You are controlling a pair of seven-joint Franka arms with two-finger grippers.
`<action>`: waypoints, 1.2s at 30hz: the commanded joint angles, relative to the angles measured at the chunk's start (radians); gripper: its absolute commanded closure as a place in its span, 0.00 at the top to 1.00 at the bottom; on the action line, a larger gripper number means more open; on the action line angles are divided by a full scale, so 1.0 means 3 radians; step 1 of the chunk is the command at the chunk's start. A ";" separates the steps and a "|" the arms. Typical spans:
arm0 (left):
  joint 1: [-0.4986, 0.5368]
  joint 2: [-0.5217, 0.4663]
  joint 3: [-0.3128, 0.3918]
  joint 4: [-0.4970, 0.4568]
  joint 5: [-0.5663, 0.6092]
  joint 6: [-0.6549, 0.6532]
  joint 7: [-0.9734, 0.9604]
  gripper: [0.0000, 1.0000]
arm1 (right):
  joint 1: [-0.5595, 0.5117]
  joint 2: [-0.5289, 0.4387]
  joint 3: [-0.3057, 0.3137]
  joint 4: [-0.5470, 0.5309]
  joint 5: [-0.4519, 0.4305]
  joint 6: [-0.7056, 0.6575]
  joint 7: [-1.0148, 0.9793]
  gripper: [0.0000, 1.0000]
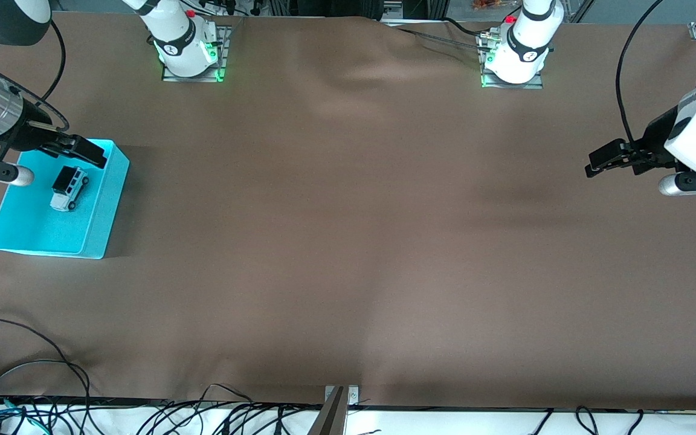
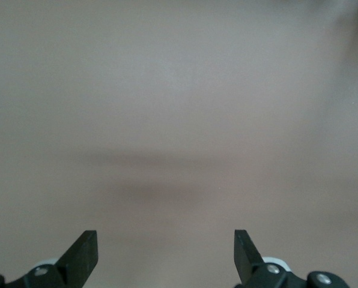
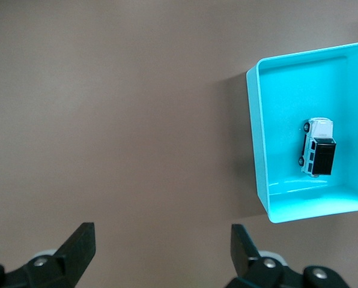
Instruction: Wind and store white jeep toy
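The white jeep toy (image 1: 69, 188) with its black roof stands on its wheels inside the cyan bin (image 1: 106, 205) at the right arm's end of the table. The right wrist view shows the jeep (image 3: 319, 154) in the bin (image 3: 258, 144) as well. My right gripper (image 1: 91, 154) is open and empty, up in the air. In its wrist view the gripper (image 3: 162, 240) has bare cloth between its fingers, with the bin off to one side. My left gripper (image 1: 592, 166) is open and empty over the bare cloth at the left arm's end, and the left arm waits there (image 2: 166, 246).
Brown cloth (image 1: 348, 241) covers the table, with folds near the arm bases (image 1: 372, 66). Loose cables (image 1: 34, 362) lie along the table edge nearest the front camera. Both arm bases (image 1: 188, 51) (image 1: 514, 60) stand at the edge farthest from it.
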 commanded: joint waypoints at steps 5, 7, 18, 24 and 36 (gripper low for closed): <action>0.0013 0.0001 -0.0015 0.0022 0.0072 -0.0035 0.0025 1.00 | -0.0024 0.0018 -0.0021 0.0140 0.0053 -0.0070 -0.0007 1.00; 0.0013 0.0001 -0.0015 0.0022 0.0072 -0.0035 0.0025 1.00 | -0.0024 0.0017 -0.0031 0.0140 0.0053 -0.0065 -0.0002 1.00; 0.0013 0.0001 -0.0015 0.0022 0.0072 -0.0035 0.0025 1.00 | -0.0024 0.0023 -0.0031 0.0247 0.0058 -0.0070 -0.0023 1.00; 0.0013 0.0001 -0.0015 0.0022 0.0072 -0.0035 0.0025 1.00 | -0.0019 0.0023 -0.0026 0.0268 0.0058 -0.0090 -0.0033 1.00; 0.0013 0.0001 -0.0015 0.0022 0.0072 -0.0035 0.0025 1.00 | -0.0014 0.0028 -0.0016 0.0278 0.0033 -0.0100 -0.0043 1.00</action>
